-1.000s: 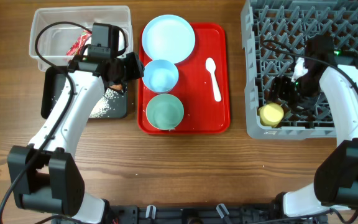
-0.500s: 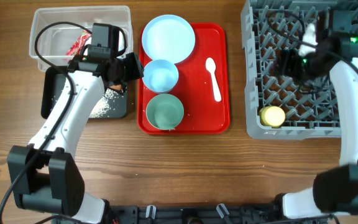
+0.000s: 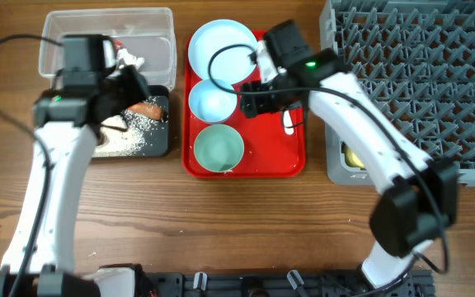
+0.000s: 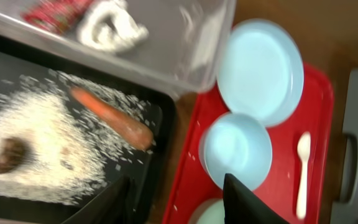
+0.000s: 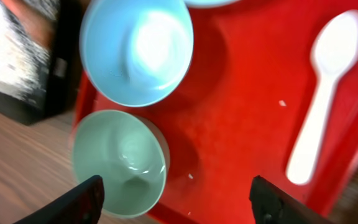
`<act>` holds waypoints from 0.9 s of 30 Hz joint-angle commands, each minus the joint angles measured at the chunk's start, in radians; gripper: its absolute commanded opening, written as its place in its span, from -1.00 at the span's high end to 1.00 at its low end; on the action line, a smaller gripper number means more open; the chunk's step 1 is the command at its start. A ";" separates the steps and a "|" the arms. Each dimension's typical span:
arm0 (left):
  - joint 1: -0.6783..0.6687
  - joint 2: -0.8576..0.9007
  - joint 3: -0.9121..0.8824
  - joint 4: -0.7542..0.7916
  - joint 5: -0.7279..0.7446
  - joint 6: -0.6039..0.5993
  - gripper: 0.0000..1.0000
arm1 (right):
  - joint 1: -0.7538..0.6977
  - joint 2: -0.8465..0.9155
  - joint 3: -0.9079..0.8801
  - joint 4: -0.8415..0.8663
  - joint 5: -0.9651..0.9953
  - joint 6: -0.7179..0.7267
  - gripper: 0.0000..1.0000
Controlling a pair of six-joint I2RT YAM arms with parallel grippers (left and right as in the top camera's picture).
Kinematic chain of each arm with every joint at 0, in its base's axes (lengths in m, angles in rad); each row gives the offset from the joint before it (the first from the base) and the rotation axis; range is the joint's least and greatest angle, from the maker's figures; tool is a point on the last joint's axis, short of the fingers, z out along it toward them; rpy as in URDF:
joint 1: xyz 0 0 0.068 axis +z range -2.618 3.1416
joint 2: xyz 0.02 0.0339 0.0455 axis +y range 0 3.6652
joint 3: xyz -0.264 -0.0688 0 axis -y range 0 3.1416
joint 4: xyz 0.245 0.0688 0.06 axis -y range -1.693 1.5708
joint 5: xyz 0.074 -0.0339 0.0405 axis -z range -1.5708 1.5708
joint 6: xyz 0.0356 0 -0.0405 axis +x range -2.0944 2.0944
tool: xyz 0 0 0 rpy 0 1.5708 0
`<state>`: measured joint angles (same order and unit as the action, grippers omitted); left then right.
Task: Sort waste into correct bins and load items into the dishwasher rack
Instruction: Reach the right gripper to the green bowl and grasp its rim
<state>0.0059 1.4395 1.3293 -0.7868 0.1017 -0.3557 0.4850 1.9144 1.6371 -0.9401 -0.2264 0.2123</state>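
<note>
The pale blue plate point(image 3: 221, 45), blue bowl point(image 3: 211, 101), mint bowl point(image 3: 218, 148) and white spoon point(image 5: 325, 93) lie on the red tray point(image 3: 262, 157). My right gripper point(image 3: 246, 99) hovers open and empty over the tray beside the bowls; its wrist view shows the blue bowl point(image 5: 135, 50) and mint bowl point(image 5: 120, 162) below the jaws point(image 5: 179, 205). The yellow cup point(image 3: 351, 153) sits in the grey rack point(image 3: 435, 82). My left gripper point(image 3: 138, 89) is open and empty at the right edge of the black tray point(image 3: 159, 142), which holds rice point(image 4: 42, 143), a carrot point(image 4: 114, 118) and a dark lump point(image 4: 8, 155).
The clear tub point(image 3: 151, 33) behind the black tray holds the red wrapper point(image 4: 48, 9) and white paper point(image 4: 110, 25). The rack fills the right side of the wooden table. My right arm stretches from the front right across to the red tray.
My right arm has swung left from the rack to over the red tray, with the yellow cup left in the rack. My left arm has shifted left, still partly covering the black tray.
</note>
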 commanded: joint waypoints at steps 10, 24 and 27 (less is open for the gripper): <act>0.084 -0.046 0.018 -0.031 -0.010 0.008 -0.43 | 0.073 0.199 -0.013 0.010 0.035 -0.207 -0.03; 0.084 -0.046 0.018 -0.045 -0.010 0.008 -1.00 | 0.072 0.198 -0.098 0.066 0.045 -0.232 0.91; 0.084 -0.046 0.018 -0.054 -0.010 0.008 -1.00 | 0.063 0.166 -0.098 0.057 0.051 -0.217 0.91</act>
<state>0.0864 1.4040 1.3293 -0.8333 0.1009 -0.3531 0.5556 2.1059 1.5505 -0.8776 -0.1974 -0.0242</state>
